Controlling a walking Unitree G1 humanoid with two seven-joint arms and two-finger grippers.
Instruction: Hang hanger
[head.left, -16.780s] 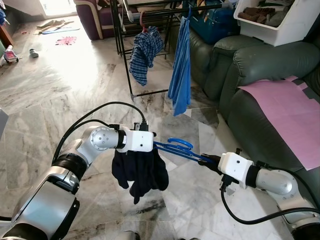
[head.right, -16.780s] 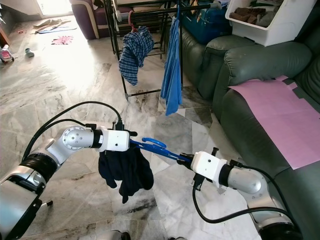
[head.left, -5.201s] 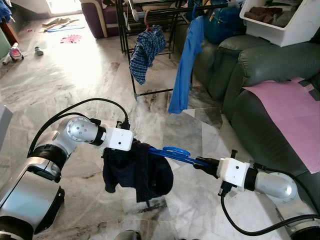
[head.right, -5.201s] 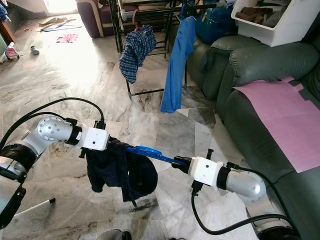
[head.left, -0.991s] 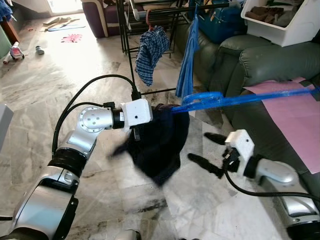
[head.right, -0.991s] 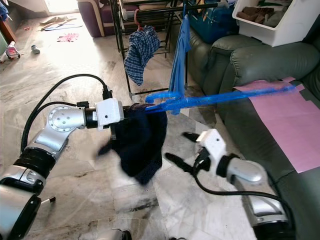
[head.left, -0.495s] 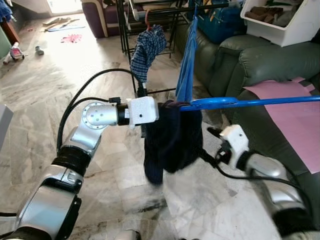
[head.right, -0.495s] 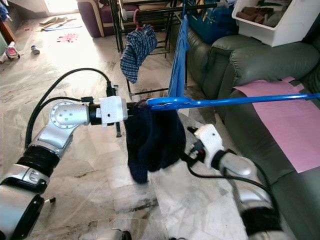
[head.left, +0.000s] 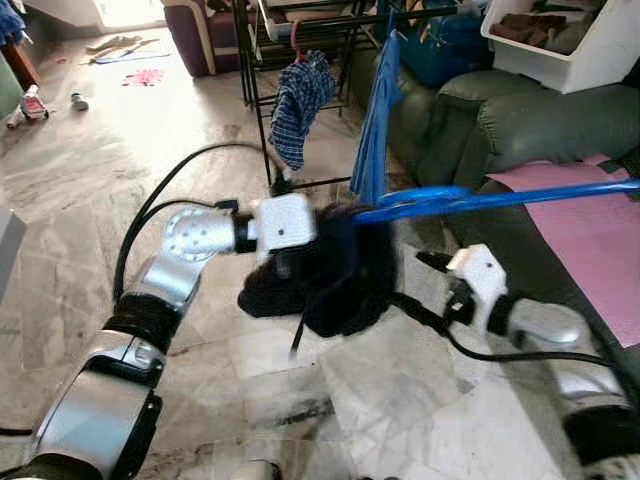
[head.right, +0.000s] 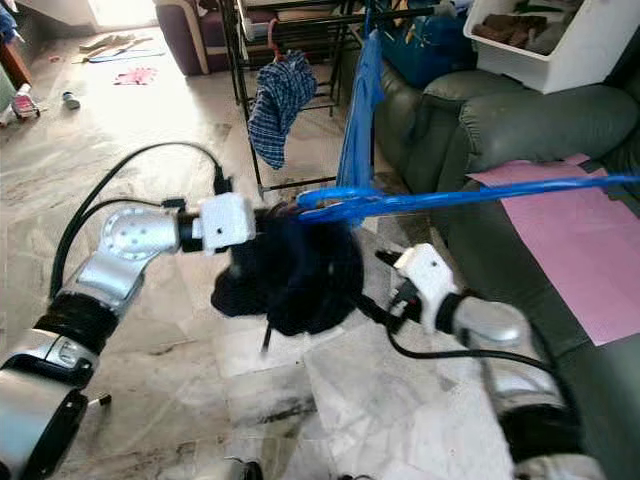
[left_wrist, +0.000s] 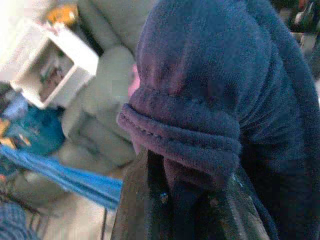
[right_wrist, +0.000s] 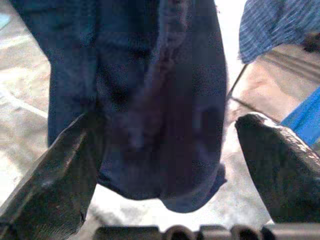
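One blue hanger (head.left: 480, 200) overhangs the sofa (head.left: 560, 130).

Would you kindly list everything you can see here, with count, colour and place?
Hanger: one, blue, held level at the left gripper, reaching over the sofa.
Garment: one, dark navy, draped on the hanger beside the left gripper.
Drying rack: one, black, on the floor ahead.
Checked cloth: one, blue and white, hanging on the rack.
Blue cloth: one, hanging on the rack next to the sofa.
Sofa: one, dark green, on the right.
Pink sheet: one, lying on the sofa seat.
Bin: one, white, on the sofa back.
Floor: grey marble.
Left gripper: black, shut on the garment's folded edge.
Right gripper: black, open, facing the garment.
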